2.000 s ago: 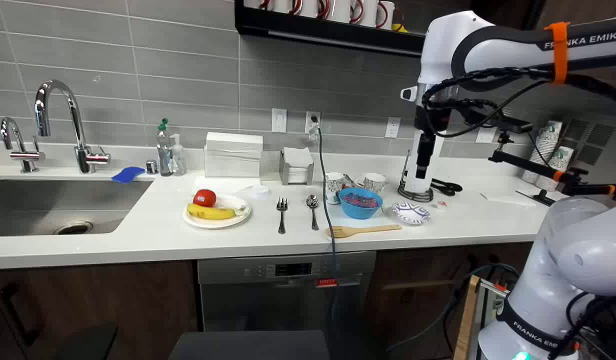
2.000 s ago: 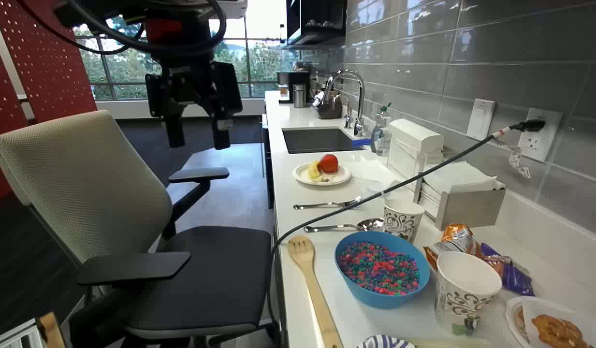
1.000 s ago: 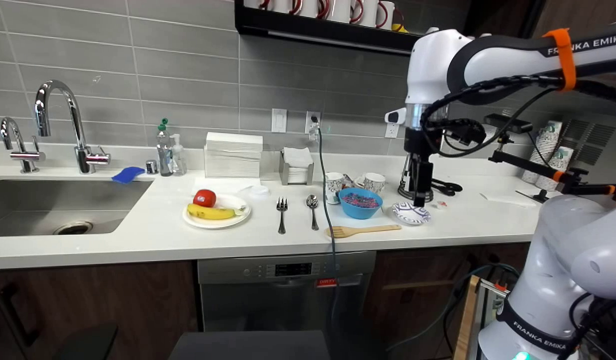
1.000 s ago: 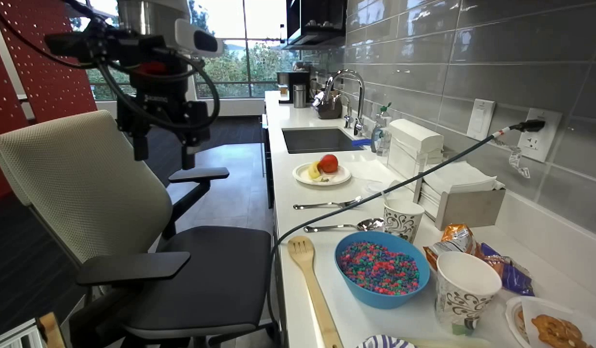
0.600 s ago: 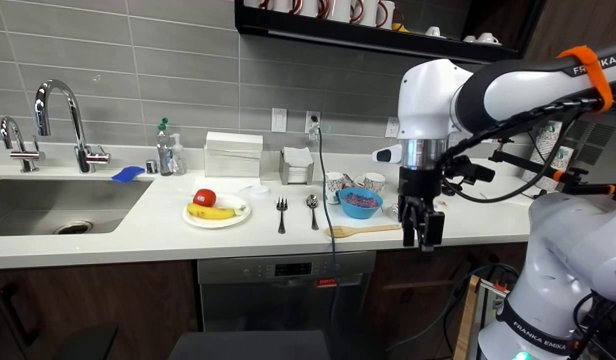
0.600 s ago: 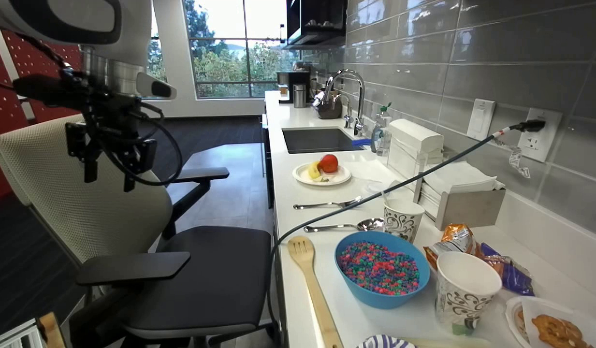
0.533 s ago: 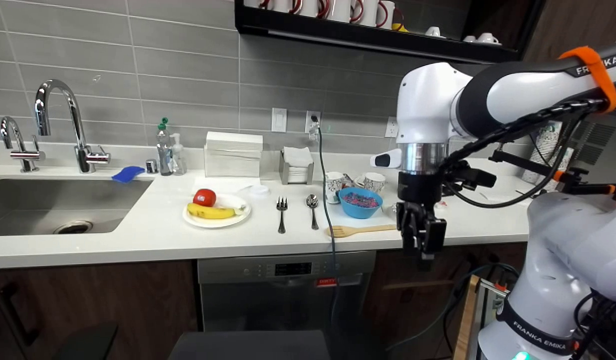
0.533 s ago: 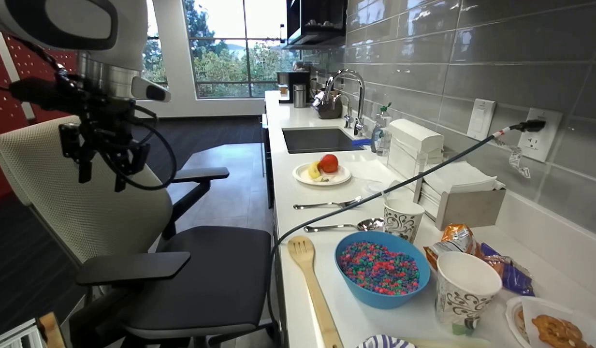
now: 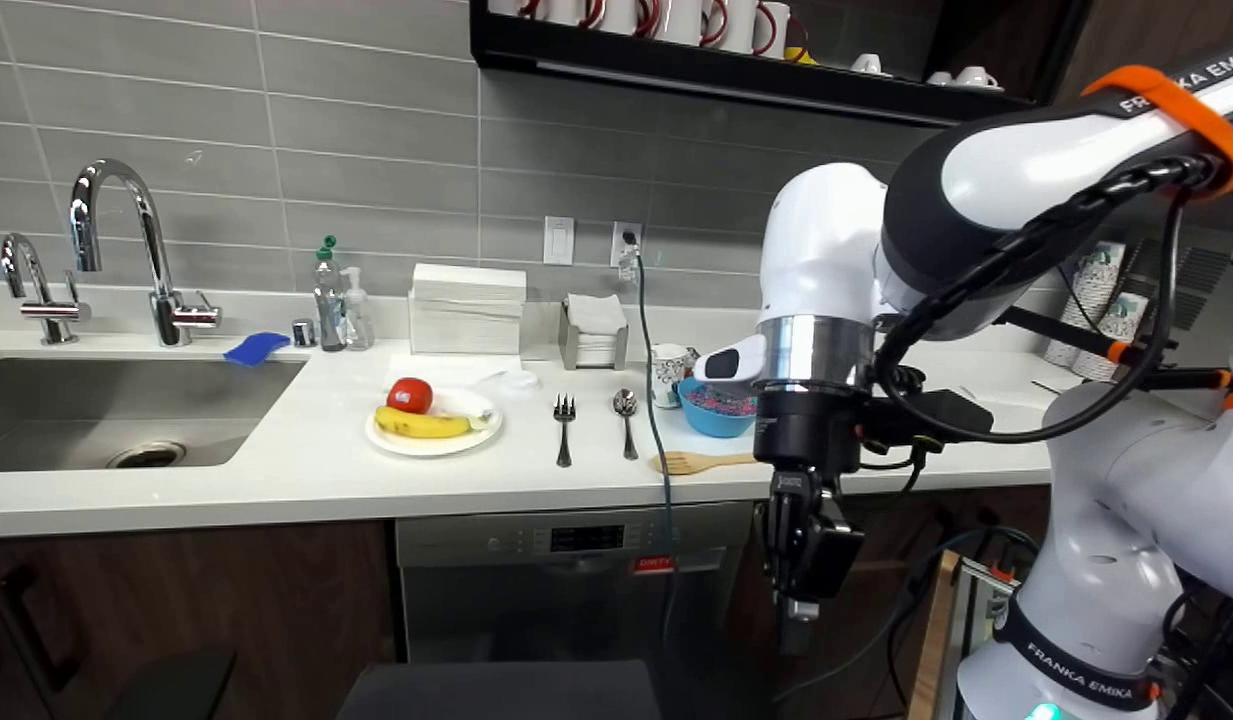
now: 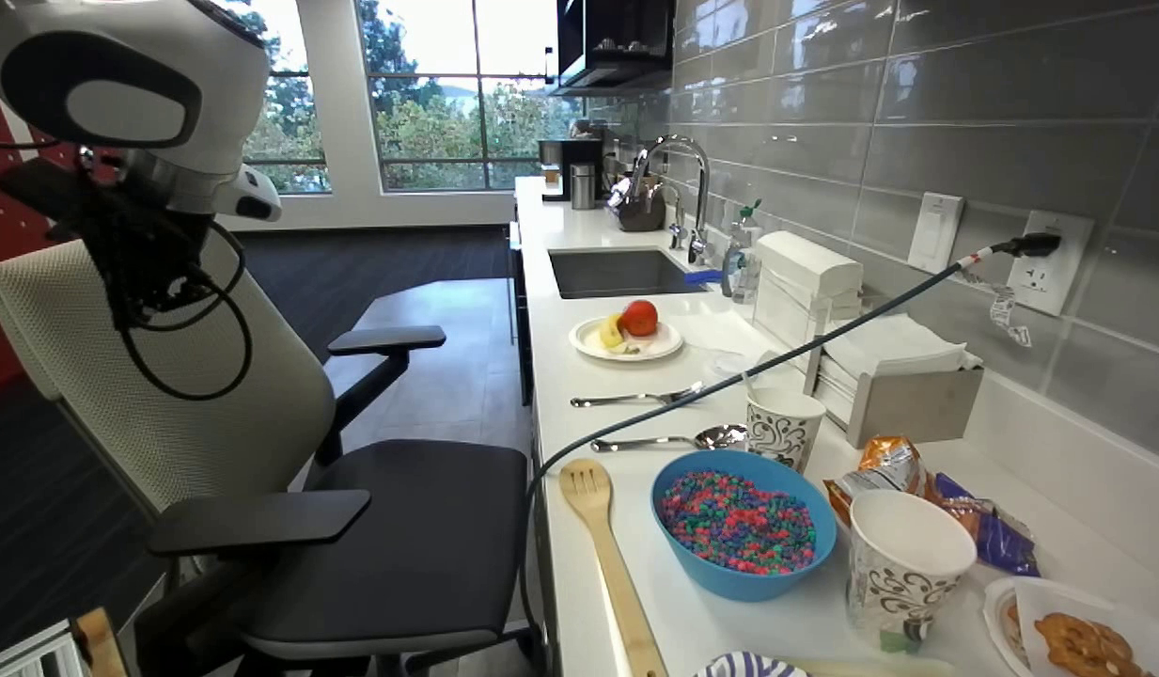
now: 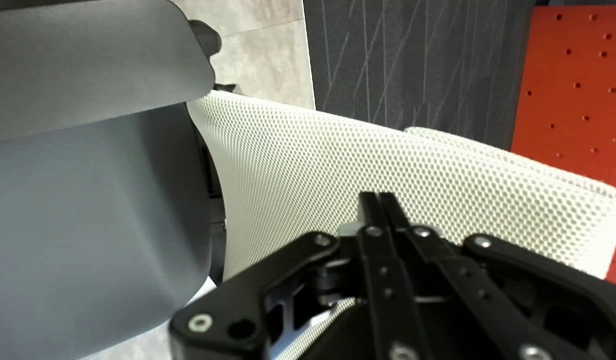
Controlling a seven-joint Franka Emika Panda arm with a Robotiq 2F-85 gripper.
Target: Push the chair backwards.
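Note:
The chair has a cream mesh backrest, a dark seat and dark armrests. An exterior view catches only the seat edge and part of an armrest along the bottom. My gripper is shut, its two black fingers together with nothing between them. In the wrist view its tips stand in front of the mesh; whether they touch it I cannot tell. Lowered below counter height, the gripper points downward. The arm and a looped cable cover part of the backrest in an exterior view, and the fingertips are not distinct there.
Beside the chair runs a white counter holding a blue bowl, a wooden spatula, cutlery and a plate of fruit. A grey power cord hangs over its edge. A wood-edged frame stands by the robot base.
My gripper has come down and shifted toward the chair's backrest, tilting as it went. Its fingers have gone from apart to together. The chair stands where it was.

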